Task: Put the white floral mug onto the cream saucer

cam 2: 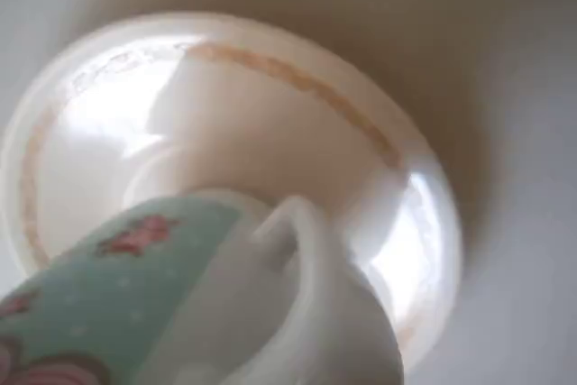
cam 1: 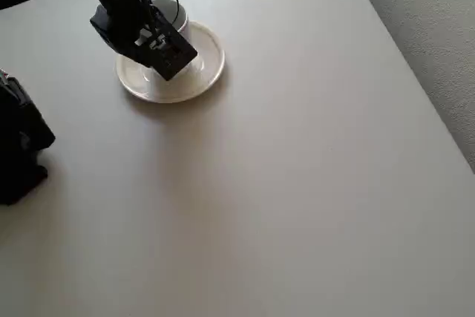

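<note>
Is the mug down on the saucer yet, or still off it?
Cannot tell. Overhead, the white floral mug overlaps the cream saucer under the arm; the wrist view shows its handle over the saucer's centre, contact hidden.

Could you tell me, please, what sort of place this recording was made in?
Probably a plain indoor tabletop test setup rather than a working kitchen: a bare, smooth beige table, a strip of grey carpet-like floor beyond its edge, and only a round glossy cream saucer with a small white floral ceramic mug over it.
</note>
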Controlling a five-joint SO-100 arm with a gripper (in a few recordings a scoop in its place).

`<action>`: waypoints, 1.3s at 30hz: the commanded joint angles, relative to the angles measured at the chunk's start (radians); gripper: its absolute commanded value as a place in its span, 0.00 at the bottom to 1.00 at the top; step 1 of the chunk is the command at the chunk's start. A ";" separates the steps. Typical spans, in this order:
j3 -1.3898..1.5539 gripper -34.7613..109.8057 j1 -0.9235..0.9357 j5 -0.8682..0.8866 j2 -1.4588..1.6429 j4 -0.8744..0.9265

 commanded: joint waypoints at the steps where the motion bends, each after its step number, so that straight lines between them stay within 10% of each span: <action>1: -0.083 0.41 0.008 -0.011 0.005 -0.006; 24: -0.098 0.41 0.227 -0.110 0.495 0.314; 39: 0.624 0.23 0.653 -0.236 0.807 -0.054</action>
